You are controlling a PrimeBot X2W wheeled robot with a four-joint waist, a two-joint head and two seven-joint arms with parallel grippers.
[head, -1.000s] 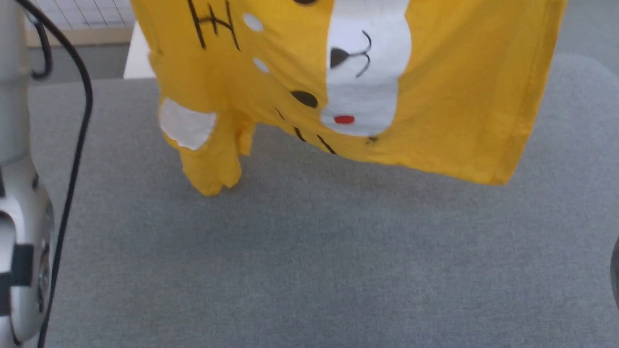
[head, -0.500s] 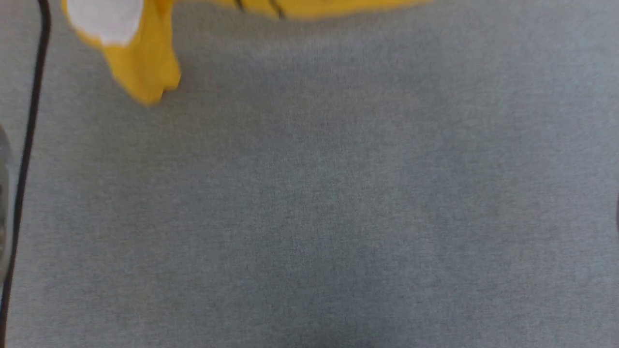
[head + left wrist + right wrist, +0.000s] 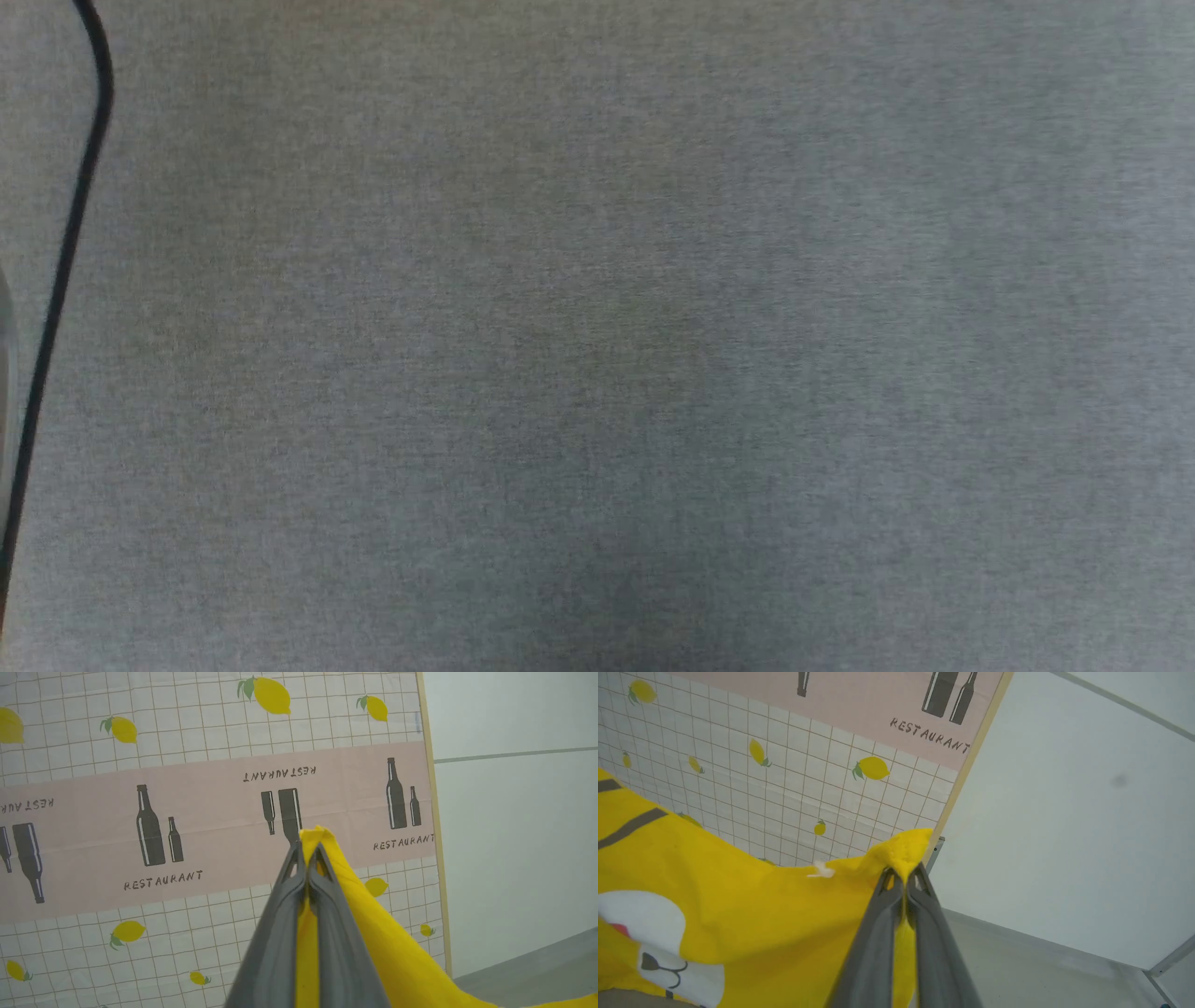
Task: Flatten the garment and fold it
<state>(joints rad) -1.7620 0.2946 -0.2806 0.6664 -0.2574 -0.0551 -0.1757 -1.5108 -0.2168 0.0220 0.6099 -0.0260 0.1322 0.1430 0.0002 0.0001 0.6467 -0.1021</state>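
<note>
Left wrist view shows you the left gripper (image 3: 308,851) with its two dark fingers pressed together on a pinch of the garment (image 3: 373,933). A small yellow tuft pokes out past the tips, and the cloth falls away toward the lower right of the frame. Behind it hangs the lemon-and-bottle backdrop (image 3: 140,742), with a pale wall (image 3: 514,835) to the right.

In the right wrist view, the right gripper (image 3: 905,875) is likewise closed tight on a bunched bit of yellow fabric at centre frame. From there the garment (image 3: 738,896) spreads out to the lower left, where you can make out a white patch, a red dot and dark stripes of the print.

Your head view looks down on the grey fabric surface (image 3: 597,336), with a black cable (image 3: 65,261) running down the left edge.

As for progress, you have the shirt lifted and held at two points, apparently hanging between the arms and not lying on the surface. That reads as the spreading stage. Nothing here suggests the cloth has been laid flat, and no fold is visible. By my judgement, you have yet to lower it onto the grey surface, smooth it out and make every fold. Which parts of the shirt are pinched, I cannot tell.
</note>
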